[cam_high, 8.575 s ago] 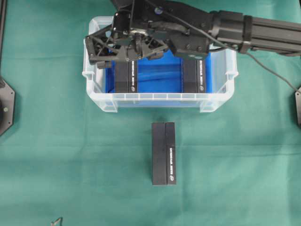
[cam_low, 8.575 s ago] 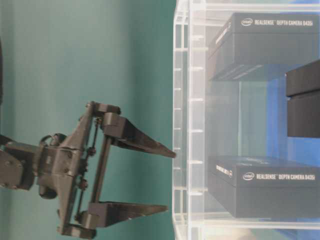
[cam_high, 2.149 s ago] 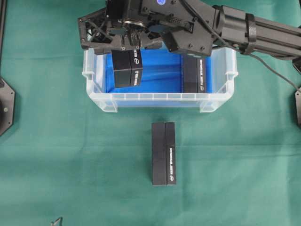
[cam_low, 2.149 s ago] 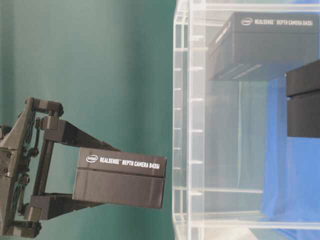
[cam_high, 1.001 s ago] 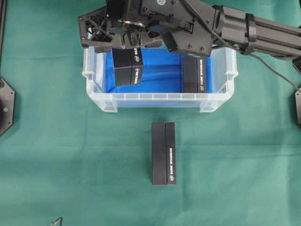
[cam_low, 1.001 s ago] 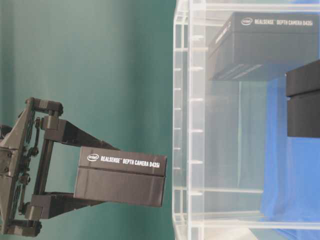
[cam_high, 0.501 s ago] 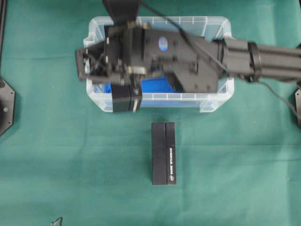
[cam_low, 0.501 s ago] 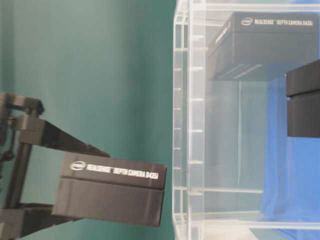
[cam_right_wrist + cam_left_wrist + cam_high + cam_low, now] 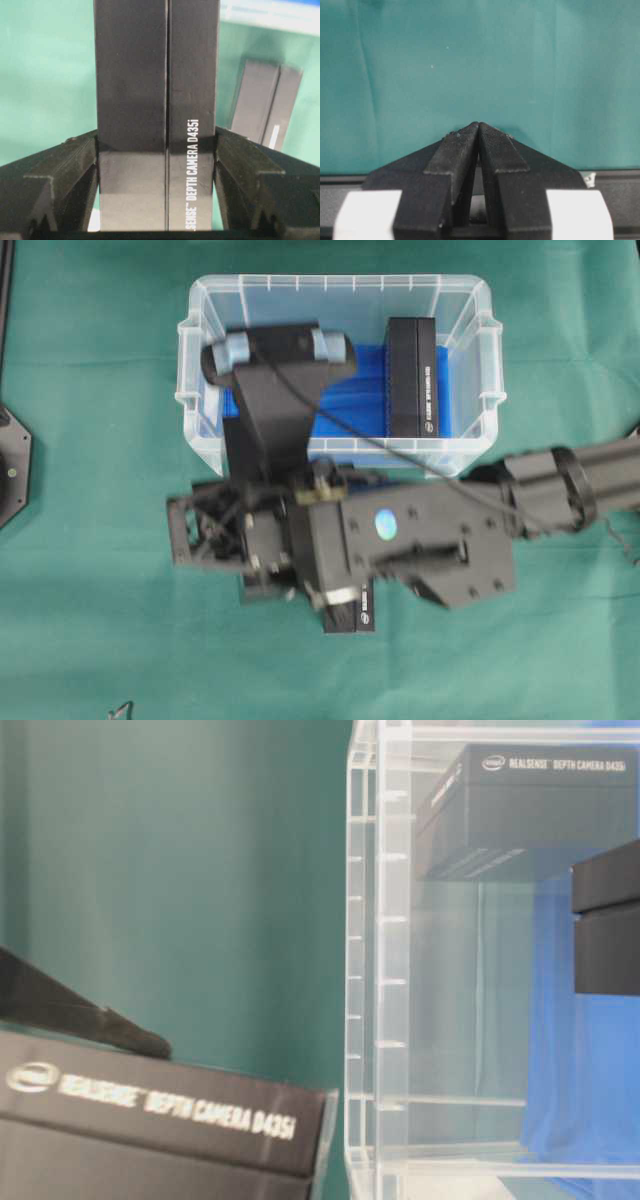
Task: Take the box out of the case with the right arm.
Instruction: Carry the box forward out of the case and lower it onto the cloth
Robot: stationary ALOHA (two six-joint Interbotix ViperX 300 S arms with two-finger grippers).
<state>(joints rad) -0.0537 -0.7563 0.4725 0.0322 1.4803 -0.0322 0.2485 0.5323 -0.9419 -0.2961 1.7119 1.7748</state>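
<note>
Overhead view: the right arm (image 9: 430, 540) is reaching leftward over the green bench (image 9: 90, 570), in front of the case (image 9: 200, 455). Its gripper (image 9: 157, 165) is clamping a black box (image 9: 155, 100) between both fingers, outside the case. Another box (image 9: 364, 618) is lying beneath the arm; one more box (image 9: 412, 375) is sitting inside the case. The left gripper (image 9: 478, 131) is pressed closed, holding nothing.

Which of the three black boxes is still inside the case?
The box lying on the blue lining at the case's right side. One is clamped in the right tool; another lies on the cloth.
</note>
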